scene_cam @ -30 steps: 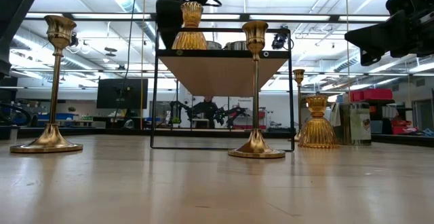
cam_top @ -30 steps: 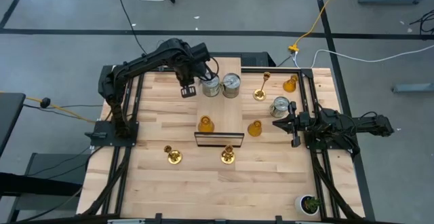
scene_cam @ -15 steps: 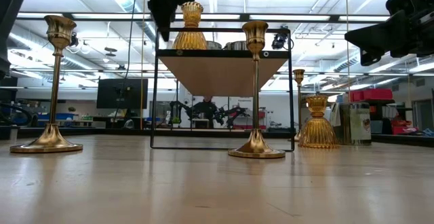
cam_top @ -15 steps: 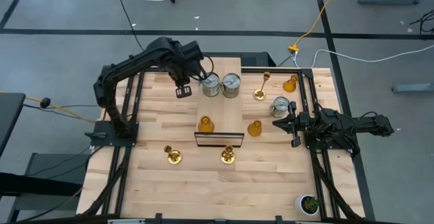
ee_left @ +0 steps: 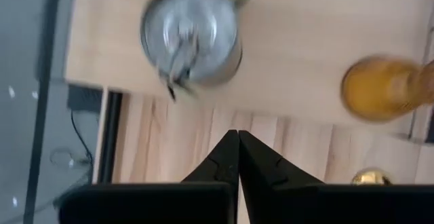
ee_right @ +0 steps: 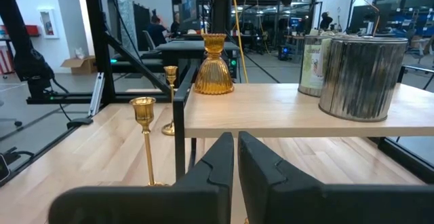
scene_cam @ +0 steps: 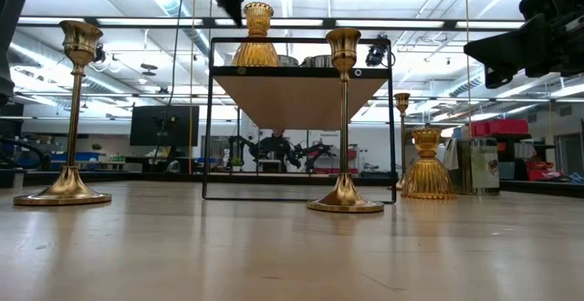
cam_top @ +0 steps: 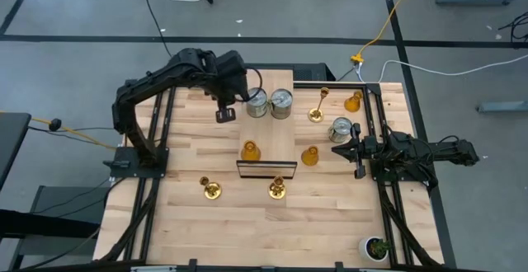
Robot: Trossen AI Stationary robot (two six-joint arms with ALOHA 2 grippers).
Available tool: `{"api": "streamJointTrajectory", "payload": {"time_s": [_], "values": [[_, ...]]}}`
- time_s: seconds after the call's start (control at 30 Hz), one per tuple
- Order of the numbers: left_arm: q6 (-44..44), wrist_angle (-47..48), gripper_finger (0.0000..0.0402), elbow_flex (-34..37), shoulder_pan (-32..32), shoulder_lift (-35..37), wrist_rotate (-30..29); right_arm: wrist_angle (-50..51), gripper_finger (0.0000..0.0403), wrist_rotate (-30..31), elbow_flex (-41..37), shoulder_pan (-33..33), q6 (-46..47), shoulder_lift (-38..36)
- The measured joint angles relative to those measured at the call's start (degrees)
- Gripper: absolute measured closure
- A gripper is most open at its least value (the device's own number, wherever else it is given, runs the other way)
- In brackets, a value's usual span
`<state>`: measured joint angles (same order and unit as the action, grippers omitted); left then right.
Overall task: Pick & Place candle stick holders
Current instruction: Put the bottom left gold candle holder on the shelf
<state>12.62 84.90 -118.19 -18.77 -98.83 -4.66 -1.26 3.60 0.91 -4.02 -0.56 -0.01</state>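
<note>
My left gripper (cam_top: 224,116) (ee_left: 237,141) hangs shut and empty, high over the table's far left, beside the raised wooden shelf (cam_top: 280,140). Two silver cans (cam_top: 256,103) (cam_top: 281,102) and an amber holder (cam_top: 250,151) stand on that shelf. On the table stand a third can (cam_top: 341,129), two amber holders (cam_top: 310,156) (cam_top: 353,101) and three gold candlesticks (cam_top: 210,189) (cam_top: 276,189) (cam_top: 318,107). My right gripper (cam_top: 337,150) (ee_right: 235,146) waits shut at the right edge, pointing level at the shelf.
The shelf has a black wire frame (scene_cam: 208,119) that stands above the table. A small potted plant (cam_top: 377,247) sits at the near right corner. Black rails (cam_top: 157,140) run along both table sides. Bare wood lies along the near edge (cam_top: 247,231).
My left gripper has risen, nearly out of the top of the low view, and drawn slightly away from the cans toward the table's left edge. It has stayed shut and empty. Nothing on the table or shelf has moved.
</note>
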Motion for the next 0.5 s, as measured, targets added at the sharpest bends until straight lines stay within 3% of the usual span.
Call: {"api": "streamJointTrajectory", "payload": {"time_s": [0.5], "values": [[-0.39,-3.28,0.0372,-4.86,4.54,0.00,0.02,0.00,0.0376,0.00,0.00,0.01,0.00,0.00]]}}
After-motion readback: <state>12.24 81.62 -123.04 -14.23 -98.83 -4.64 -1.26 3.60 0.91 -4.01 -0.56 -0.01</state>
